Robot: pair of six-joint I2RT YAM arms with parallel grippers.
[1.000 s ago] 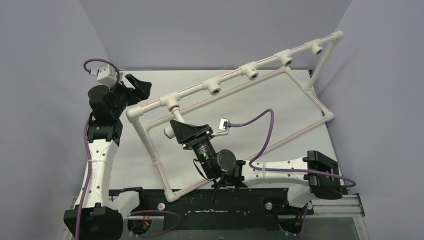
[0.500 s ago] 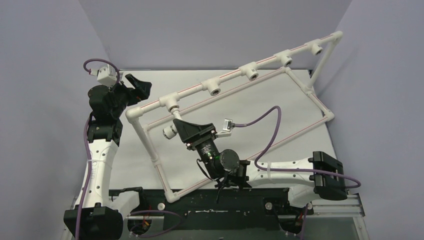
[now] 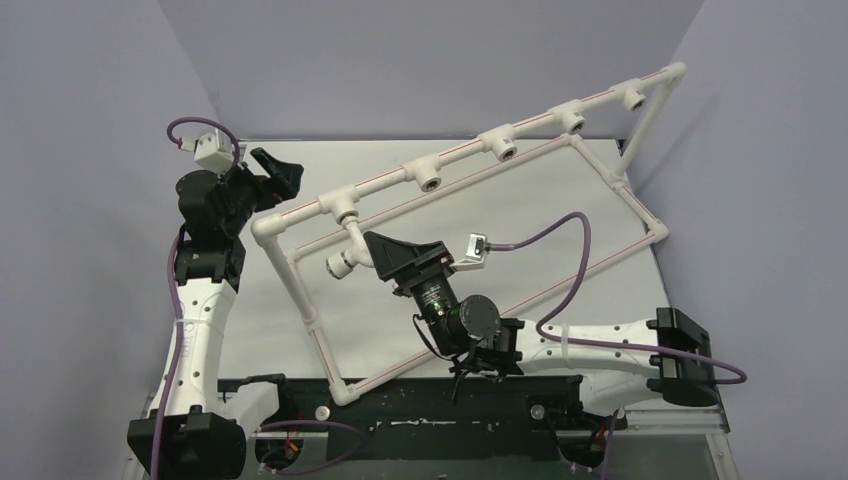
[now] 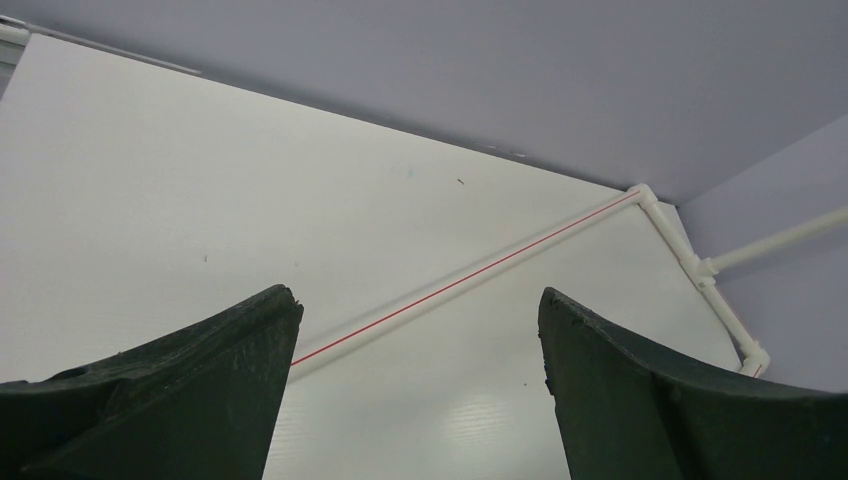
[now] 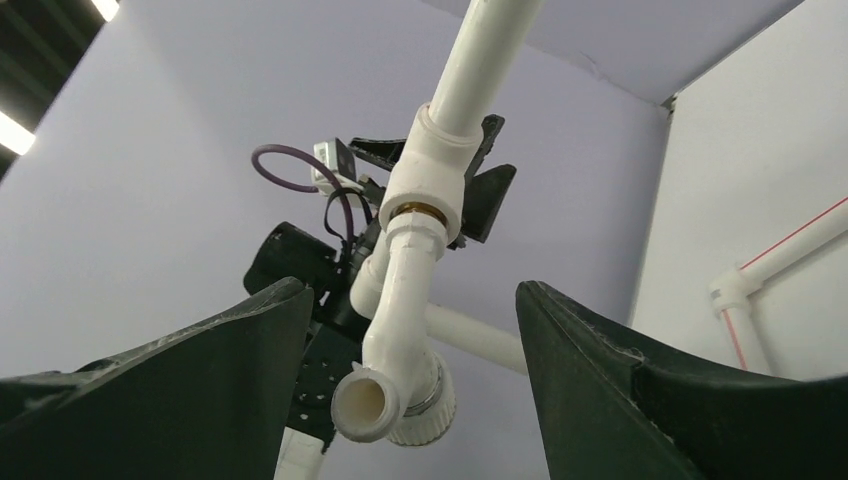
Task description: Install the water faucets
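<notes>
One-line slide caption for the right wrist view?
Open right hand flanks, without touching, the white faucet hanging from a tee socket, brass thread showing at the joint.

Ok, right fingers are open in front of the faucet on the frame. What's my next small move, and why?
Probably draw the right gripper straight back from the faucet. Its fingers are open and touch nothing, and the faucet hangs from the tee socket with only a thin brass ring showing, so it looks seated. Four other sockets along the pipe frame are empty.
</notes>
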